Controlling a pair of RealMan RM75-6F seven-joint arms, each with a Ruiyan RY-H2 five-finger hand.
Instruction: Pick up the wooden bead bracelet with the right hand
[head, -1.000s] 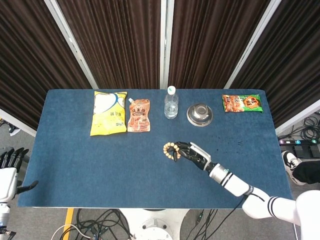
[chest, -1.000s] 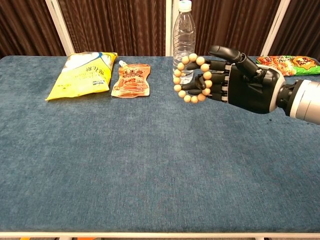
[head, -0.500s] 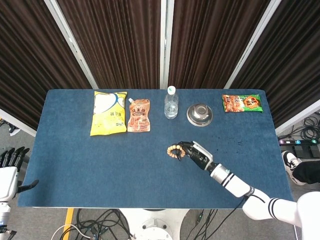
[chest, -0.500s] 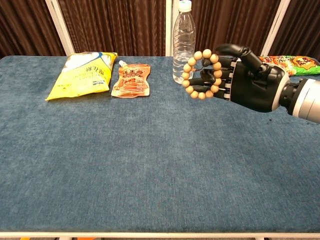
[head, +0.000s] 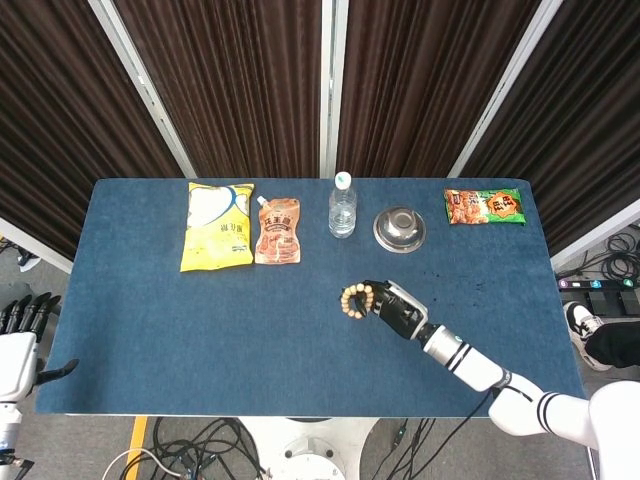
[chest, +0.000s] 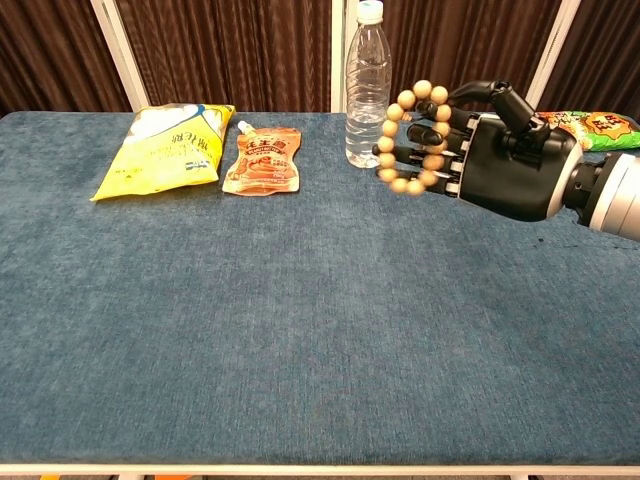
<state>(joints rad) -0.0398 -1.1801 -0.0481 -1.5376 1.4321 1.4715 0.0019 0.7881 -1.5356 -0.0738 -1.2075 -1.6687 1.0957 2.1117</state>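
The wooden bead bracelet is held by the right hand, its loop looped over the dark fingers and raised clear of the blue table; in the head view the same bracelet is seen at the fingertip end of the right hand, with the arm running back toward the table's near right corner; the fingers are curled into the ring of beads, so the hand is closed upon it rather than spread. Just beyond the fingertips, a clear water bottle is seen upright in the chest view, apart from the beads; a metal bowl is set beyond the hand, beside the bottle; a green snack packet lies further off on the hand's right, near the far edge. Well to the hand's left, an orange spouted pouch and a yellow bag are laid flat, side by side. The left hand is seen off the table's near left corner, holding nothing, its fingers extended and apart.
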